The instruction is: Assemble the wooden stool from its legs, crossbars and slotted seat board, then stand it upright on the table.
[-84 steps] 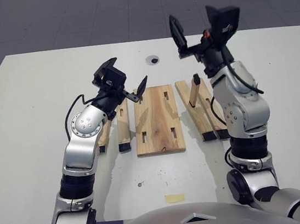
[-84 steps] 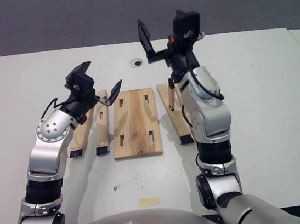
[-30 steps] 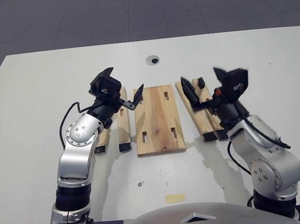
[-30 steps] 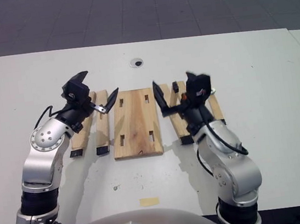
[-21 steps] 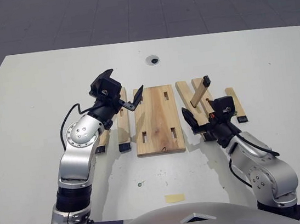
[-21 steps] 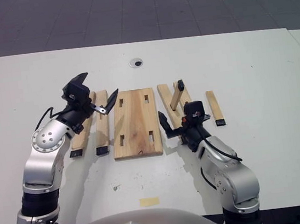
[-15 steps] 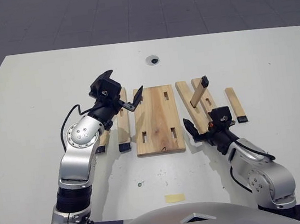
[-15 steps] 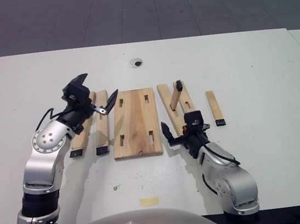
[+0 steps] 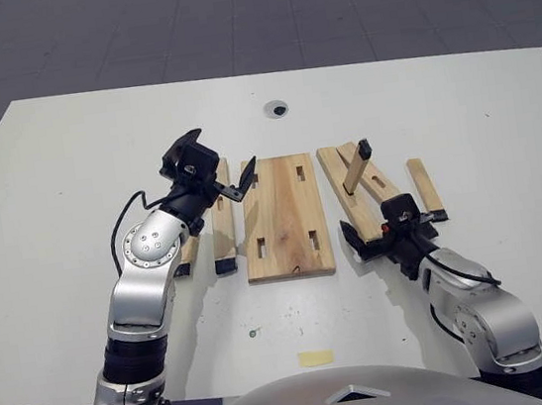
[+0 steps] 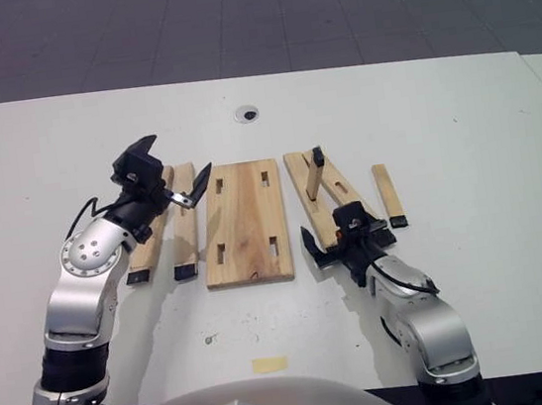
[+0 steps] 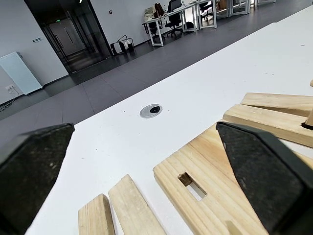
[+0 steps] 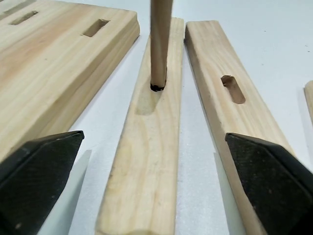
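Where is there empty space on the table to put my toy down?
Wide bare table lies left of the left legs, right of the short crossbar, and behind the hole. The middle is crowded: the board sits tight between those and the right legs.

left arm [image 9: 148, 254]: elbow bent, raised, forearm toward 1 o'clock | left pincer [image 9: 216, 165]: held high, fingers spread wide | right arm [image 9: 480, 310]: folded low, forearm toward 11 o'clock | right pincer [image 9: 388, 237]: low, fingers spread wide

Slotted seat board [image 9: 284, 217] lies flat between paired legs [image 9: 222, 224]; a crossbar [image 9: 356, 168] stands pegged in one right leg [image 9: 356, 213].
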`<state>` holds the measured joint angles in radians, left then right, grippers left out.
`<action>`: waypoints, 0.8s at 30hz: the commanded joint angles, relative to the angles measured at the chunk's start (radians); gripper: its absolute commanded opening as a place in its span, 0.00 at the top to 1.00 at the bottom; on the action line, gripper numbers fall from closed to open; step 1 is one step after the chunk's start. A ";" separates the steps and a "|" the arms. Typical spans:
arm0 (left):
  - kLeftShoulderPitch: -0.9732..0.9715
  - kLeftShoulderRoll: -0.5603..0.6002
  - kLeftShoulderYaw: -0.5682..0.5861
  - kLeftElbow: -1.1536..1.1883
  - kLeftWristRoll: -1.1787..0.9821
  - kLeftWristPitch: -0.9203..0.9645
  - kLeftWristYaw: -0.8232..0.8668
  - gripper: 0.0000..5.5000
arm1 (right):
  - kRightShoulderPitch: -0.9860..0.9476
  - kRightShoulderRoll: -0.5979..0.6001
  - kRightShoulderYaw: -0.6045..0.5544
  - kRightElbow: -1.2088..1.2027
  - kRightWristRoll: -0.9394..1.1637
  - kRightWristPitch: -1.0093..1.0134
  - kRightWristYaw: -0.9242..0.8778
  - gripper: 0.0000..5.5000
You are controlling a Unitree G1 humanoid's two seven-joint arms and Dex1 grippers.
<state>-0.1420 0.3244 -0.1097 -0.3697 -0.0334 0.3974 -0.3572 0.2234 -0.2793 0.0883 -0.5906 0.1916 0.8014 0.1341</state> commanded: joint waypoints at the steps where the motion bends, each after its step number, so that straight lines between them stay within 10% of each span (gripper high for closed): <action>1: 0.001 0.005 -0.005 0.006 0.011 -0.009 -0.001 0.02 | -0.002 0.018 0.011 -0.004 0.020 0.039 0.014 0.02; 10: 0.003 -0.004 -0.009 0.009 0.021 -0.020 0.014 0.02 | -0.043 0.008 0.006 0.048 0.014 0.054 0.029 0.02; 24: 0.012 -0.003 -0.011 0.006 0.028 -0.026 0.020 0.02 | -0.072 -0.043 0.035 0.030 -0.012 0.109 0.050 0.40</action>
<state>-0.1339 0.3242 -0.1128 -0.3623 -0.0205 0.3721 -0.3423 0.1600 -0.3056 0.1158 -0.5520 0.1866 0.8919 0.1776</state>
